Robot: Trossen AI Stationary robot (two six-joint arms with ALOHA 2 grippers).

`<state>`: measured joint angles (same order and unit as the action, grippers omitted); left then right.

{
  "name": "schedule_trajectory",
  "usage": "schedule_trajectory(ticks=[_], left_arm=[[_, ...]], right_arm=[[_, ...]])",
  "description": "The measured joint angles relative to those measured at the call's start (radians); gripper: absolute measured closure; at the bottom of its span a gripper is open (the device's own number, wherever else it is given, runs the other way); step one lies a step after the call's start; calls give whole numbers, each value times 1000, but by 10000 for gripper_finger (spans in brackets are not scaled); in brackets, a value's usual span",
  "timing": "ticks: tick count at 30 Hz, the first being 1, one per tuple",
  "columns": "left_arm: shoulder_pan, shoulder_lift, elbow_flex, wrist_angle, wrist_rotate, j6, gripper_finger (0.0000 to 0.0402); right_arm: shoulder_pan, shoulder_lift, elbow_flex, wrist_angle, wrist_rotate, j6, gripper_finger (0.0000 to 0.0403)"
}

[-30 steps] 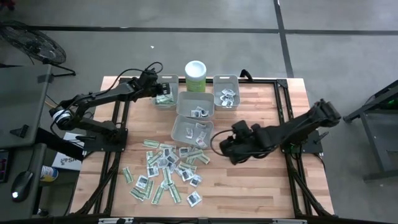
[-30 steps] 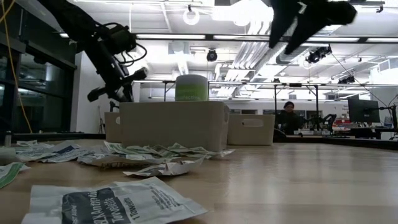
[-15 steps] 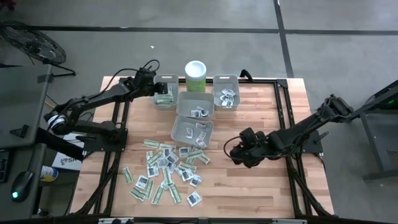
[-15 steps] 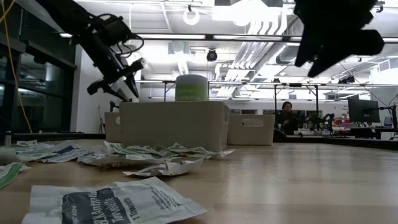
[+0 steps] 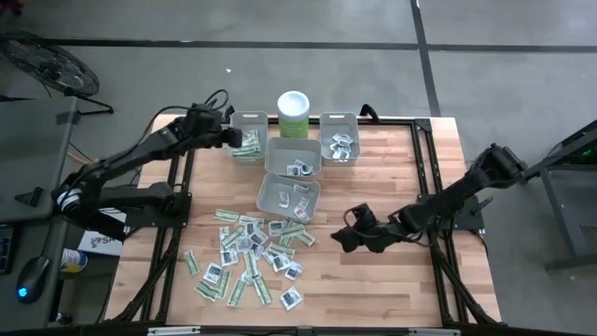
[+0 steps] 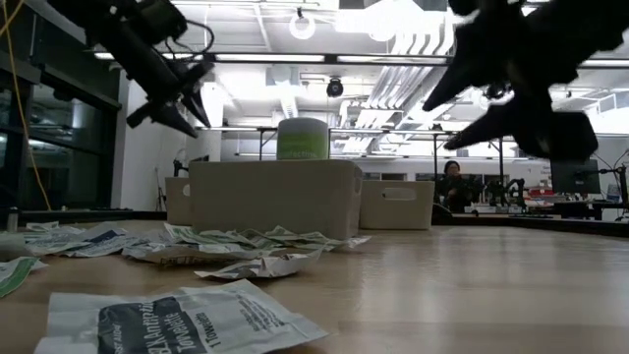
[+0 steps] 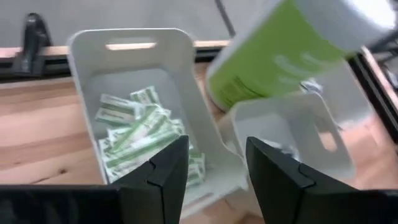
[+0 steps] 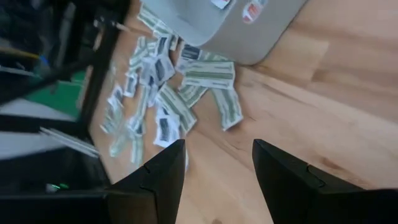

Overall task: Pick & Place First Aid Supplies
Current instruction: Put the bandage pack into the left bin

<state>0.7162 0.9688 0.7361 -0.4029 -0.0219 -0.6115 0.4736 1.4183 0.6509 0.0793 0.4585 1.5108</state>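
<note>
Jaws, right: right gripper (image 5: 347, 239) hangs with its jaws spread and empty, near the table's front half, toward its right edge.
Jaws, left: left gripper (image 5: 227, 137) has its jaws apart, holding nothing, above the rear-left bin (image 5: 248, 140) at the table's far edge.
Key relation: the loose first aid supplies (image 5: 250, 255) lie toward the left edge from the right gripper, close by; the right arm is much nearer than the left. The nearest narrow strips lie with long axes at mixed angles, so I judge the jaws must turn to suit whichever is picked.
Table: a pale wooden table (image 5: 392, 187) on a dark frame, bare along its right side.
Bins: four grey bins near the far edge; the front bin (image 5: 288, 196) and centre bin (image 5: 293, 157) hold white squares, as does the rear-right bin (image 5: 340, 138); the rear-left bin holds green strips.
Canister: green, white-lidded canister (image 5: 294, 114) stands between the rear bins.
Room: a bright workshop with ceiling lights; a person (image 6: 455, 182) sits far behind.
</note>
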Motion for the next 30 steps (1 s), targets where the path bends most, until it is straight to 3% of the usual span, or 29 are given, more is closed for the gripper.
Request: schedule_trajectory(ticks=[6,20,30], left_arm=[[-134,-103,0,-31,-29,24,241],[-504,-214,0,-42,-198,3,241],[-705,-218,0,-42,-259,2,241]], right_arm=[[0,94,-38,122,-25,86,222],[-28,402,164,127,-62,166,222],[-81,462,228,101,-43,167,222]])
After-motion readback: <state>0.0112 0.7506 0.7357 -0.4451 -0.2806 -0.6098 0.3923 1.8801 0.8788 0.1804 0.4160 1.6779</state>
